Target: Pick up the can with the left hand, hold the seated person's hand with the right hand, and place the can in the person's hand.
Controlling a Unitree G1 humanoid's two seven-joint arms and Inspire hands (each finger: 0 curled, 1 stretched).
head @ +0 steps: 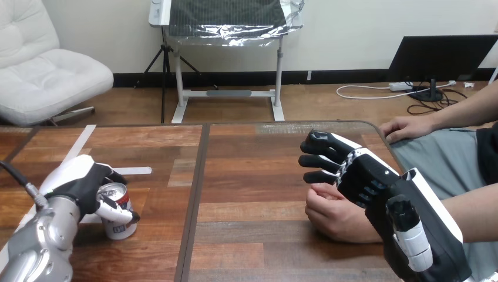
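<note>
Item under inspection: one can (120, 216), pale body with a red band on its upper half and a silver top with the pull tab in place. It is at the near left of the tabletop (252, 194), upright or very nearly so. Its base appears to be on the wood, though contact cannot be confirmed.

Left hand (88, 181): closed on the can. The palm sits against the can's left side and the fingers (116, 211) curl across its front, covering part of the pale body. The silver forearm enters from the lower left corner.

Right hand (367, 179): positioned at the near right of the tabletop, back uppermost, directly over the person's hand (332, 216). That hand lies loosely closed on the wood, partly covered by the robot's palm. The two are touching or very close. The right hand has no grip on it.

Surroundings: the person's other hand (405, 128) rests flat at the far right edge of the tabletop, well apart from both robot hands. A white tape strip (134, 171) lies just beyond the can, and a longer one (81, 140) runs diagonally at the far left. A dark seam (197, 194) crosses the tabletop from far to near between the can and the person's hand. Nothing stands on the wood between the two.
</note>
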